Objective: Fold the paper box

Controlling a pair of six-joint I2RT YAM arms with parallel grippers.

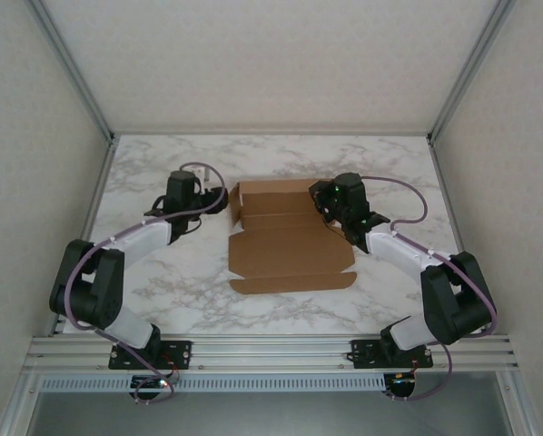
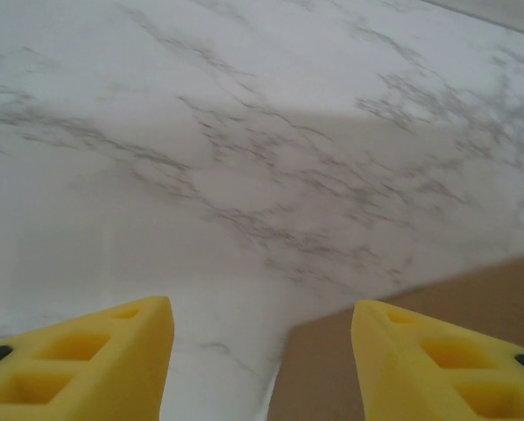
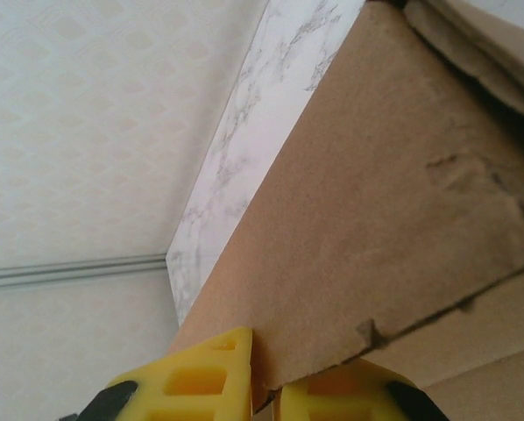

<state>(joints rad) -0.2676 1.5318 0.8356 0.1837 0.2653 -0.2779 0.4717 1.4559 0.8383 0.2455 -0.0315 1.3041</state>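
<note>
Brown cardboard, unprinted: the paper box (image 1: 290,250) lies mid-frame in the top view, at the centre of the desk (image 1: 162,272). The near part is flat. The flaps at its far edge look partly raised.

Desk surface is white marble pattern with grey veining, matte, with a soft shadow band across it in the left wrist view. The enclosure has pale textured wall panels on three sides. Aluminium frame posts (image 1: 72,68) run up at the back corners. A slotted aluminium rail (image 1: 271,350) runs along the near edge and carries both arm bases.

Left gripper (image 2: 260,309) sits low over the desk at the box's left side, upper left of the sheet in the top view. Its jaws are apart with nothing between them. The yellow fingers (image 2: 113,351) frame bare marble, and a corner of cardboard lies under the right-hand one.

Right gripper (image 3: 264,373) is at the box's far right corner. Its jaws are clamped on the edge of a cardboard flap. In the right wrist view that flap tilts up toward the upper right, with torn, creased spots on its face and the wall panel behind it.
</note>
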